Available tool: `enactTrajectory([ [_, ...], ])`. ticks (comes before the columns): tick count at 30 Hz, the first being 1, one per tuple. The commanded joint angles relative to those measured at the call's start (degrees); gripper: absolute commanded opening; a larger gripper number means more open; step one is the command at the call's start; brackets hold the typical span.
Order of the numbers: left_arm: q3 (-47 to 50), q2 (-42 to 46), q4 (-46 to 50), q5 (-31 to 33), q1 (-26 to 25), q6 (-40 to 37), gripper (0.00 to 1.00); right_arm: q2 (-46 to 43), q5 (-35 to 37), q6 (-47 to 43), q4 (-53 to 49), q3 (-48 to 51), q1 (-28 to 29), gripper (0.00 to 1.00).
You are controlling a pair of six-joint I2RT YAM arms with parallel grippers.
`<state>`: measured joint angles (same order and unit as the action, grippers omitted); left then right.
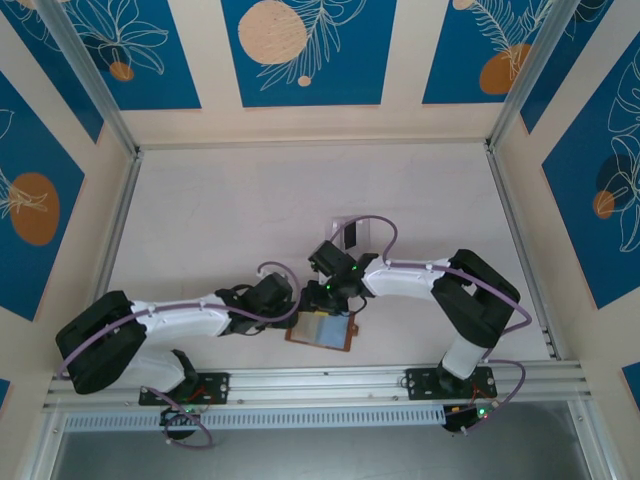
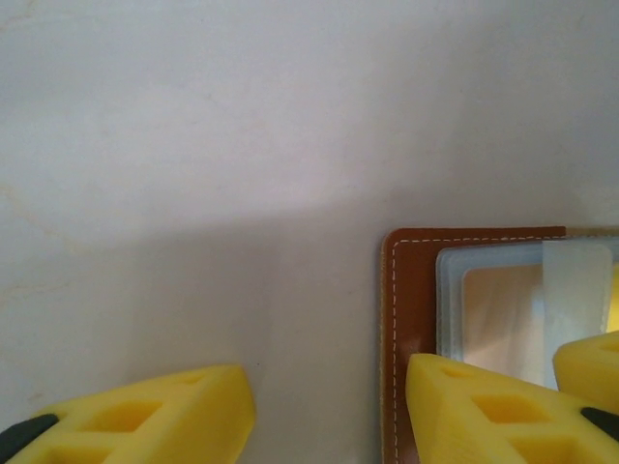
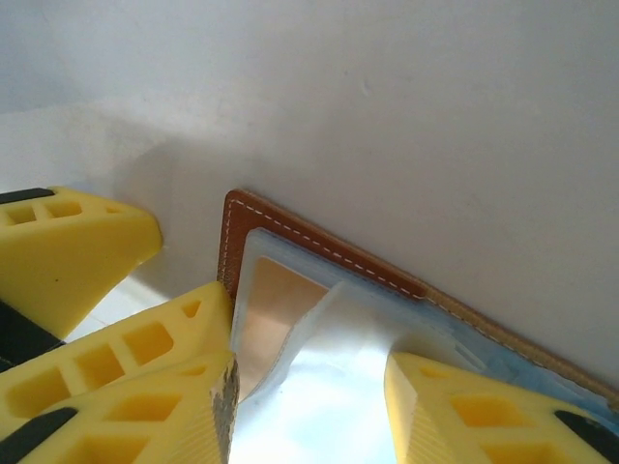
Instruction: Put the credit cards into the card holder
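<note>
The card holder point(image 1: 320, 330) is a brown leather wallet lying open near the table's front edge, its pale grey-blue pockets facing up. My left gripper point(image 2: 329, 391) is open. One of its fingers point(image 2: 484, 406) rests on the wallet's stitched left border point(image 2: 401, 319), and the other is over bare table. My right gripper point(image 3: 309, 416) is open over the card holder point(image 3: 319, 242), with a lifted translucent pocket sheet point(image 3: 338, 358) between its jaws. A dark credit card point(image 1: 349, 235) stands further back. I cannot tell whether a card sits inside the pockets.
The dark card sits in a clear slotted stand point(image 1: 343, 225) just behind the two grippers. Both arms crowd together over the wallet. A metal rail point(image 1: 320, 380) runs along the near edge, and aluminium posts frame the table's sides.
</note>
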<state>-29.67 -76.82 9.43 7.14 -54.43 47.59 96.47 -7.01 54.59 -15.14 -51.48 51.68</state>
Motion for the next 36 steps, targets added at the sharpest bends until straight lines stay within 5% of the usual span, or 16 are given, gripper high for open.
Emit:
enactTrajectory([
  [1, 3.7, 2.9, 7.3, 2.3, 0.4, 2.6, 0.56, 0.1, -2.5, 1.4, 6.3, 1.0, 0.3, 0.5],
  [7, 2.7, 13.4, 15.1, 2.2, 1.3, 0.1, 0.62, 0.7, -5.3, -1.0, 7.7, -1.6, -0.1, 0.56],
  [13, 1.3, 17.3, 11.4, -5.2, 1.2, -6.7, 0.64, -1.7, -7.3, -2.2, 7.4, -2.3, -1.6, 0.59],
  [25, -5.9, 4.9, 6.2, -8.4, -0.8, -12.8, 0.68, -17.6, -1.7, -0.9, -4.4, 6.4, -5.1, 0.58],
  [29, -6.6, -0.2, 4.4, -7.5, -1.1, -12.8, 0.65, -20.2, -0.9, 2.0, -5.8, 11.2, -3.3, 0.46],
  [34, -5.8, -3.9, 2.9, -6.6, -1.7, -12.5, 0.61, -19.2, 2.6, 4.8, -9.0, 15.2, -1.2, 0.16],
  [36, -5.3, -4.5, 2.2, -6.4, -2.2, -12.2, 0.6, -19.1, 3.9, 6.1, -8.9, 17.2, -1.5, 0.11],
])
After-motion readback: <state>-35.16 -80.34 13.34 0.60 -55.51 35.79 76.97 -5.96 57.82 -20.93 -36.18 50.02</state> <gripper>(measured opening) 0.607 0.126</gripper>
